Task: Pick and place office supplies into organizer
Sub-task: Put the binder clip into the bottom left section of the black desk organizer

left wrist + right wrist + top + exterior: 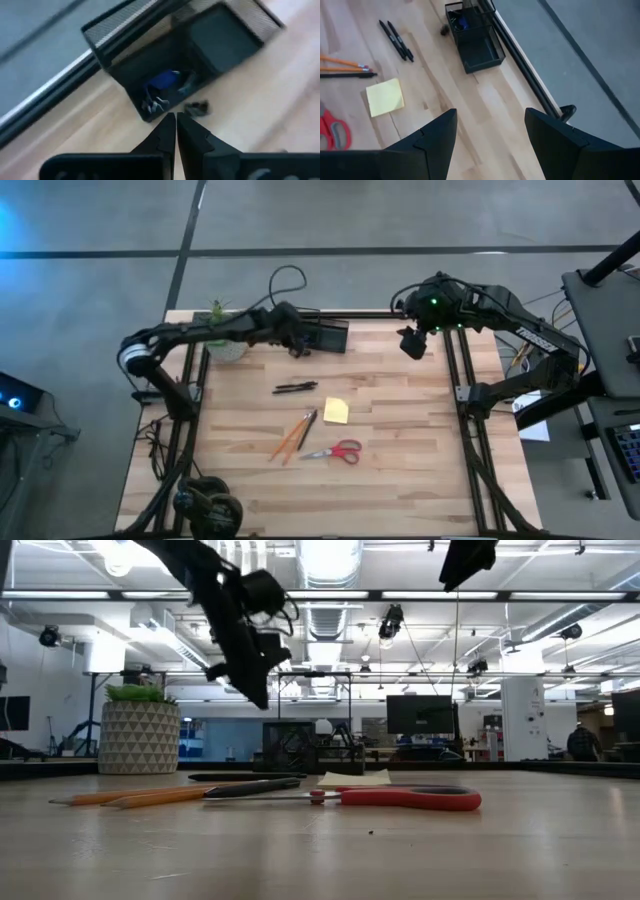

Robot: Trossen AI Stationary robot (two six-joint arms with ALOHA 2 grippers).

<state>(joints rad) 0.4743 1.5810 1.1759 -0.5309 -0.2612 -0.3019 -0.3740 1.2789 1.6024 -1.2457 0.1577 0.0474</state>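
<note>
- Left gripper [176, 125], fingers pressed together and empty, hangs above the organizer [327, 337] at the table's far edge, near a small black clip [196, 107] lying outside it.
- Right gripper [490, 131] waits spread, raised clear; scissors [335, 450] and the sticky-note pad [336, 411] lie mid-table.

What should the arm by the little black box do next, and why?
Probably lower the left gripper toward the small black clip and open its fingers around it. The fingers are shut and empty, the clip lies on the table just outside the organizer, and a blue piece already sits inside. The right gripper waits open, apart.
</note>
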